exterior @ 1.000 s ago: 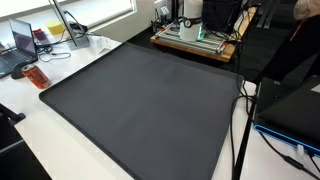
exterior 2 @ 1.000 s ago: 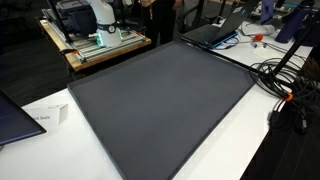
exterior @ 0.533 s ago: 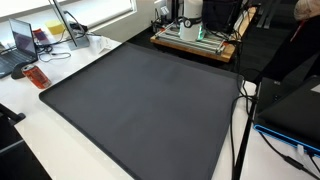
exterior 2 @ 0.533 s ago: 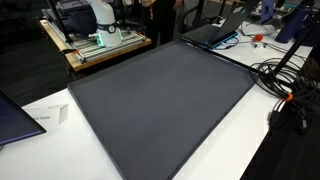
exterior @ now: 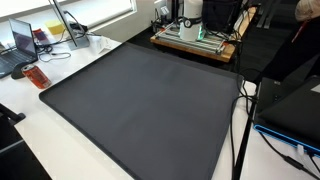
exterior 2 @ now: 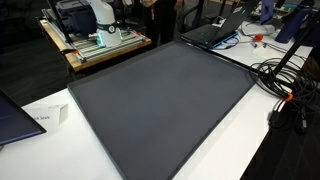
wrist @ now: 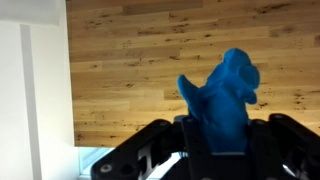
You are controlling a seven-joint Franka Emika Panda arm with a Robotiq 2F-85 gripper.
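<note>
Change: the gripper has risen and turned a little since the earlier frames. In both exterior views the mat, laptops and cables lie just where they were.
Gripper: the gripper [wrist: 215,138] is squeezed fully shut, with its dark fingers [wrist: 150,150] on either side of a blue thing [wrist: 225,88].
Blue thing: it is soft-looking and lumpy. I cannot tell whether it is cloth or a toy. It is up in the air in front of a wooden wall [wrist: 130,60] and shows in neither exterior view.
Why held so: it is pinched low down, so most of it stands free above the fingers. The wrist view faces the wall rather than the mat, so I judge it is carried well above the counter.
Surface: a dark mat [exterior: 140,100] [exterior 2: 160,95] covers most of the white counter [exterior: 40,135] [exterior 2: 245,140], and it is flat and matte.
Room: the robot base [exterior: 190,12] sits on a wooden stand [exterior: 195,42] beyond the mat's far edge. A laptop [exterior: 22,40] is near one corner, and cables [exterior 2: 285,80] trail beside the mat. A white wall [wrist: 30,90] adjoins the wooden one.
</note>
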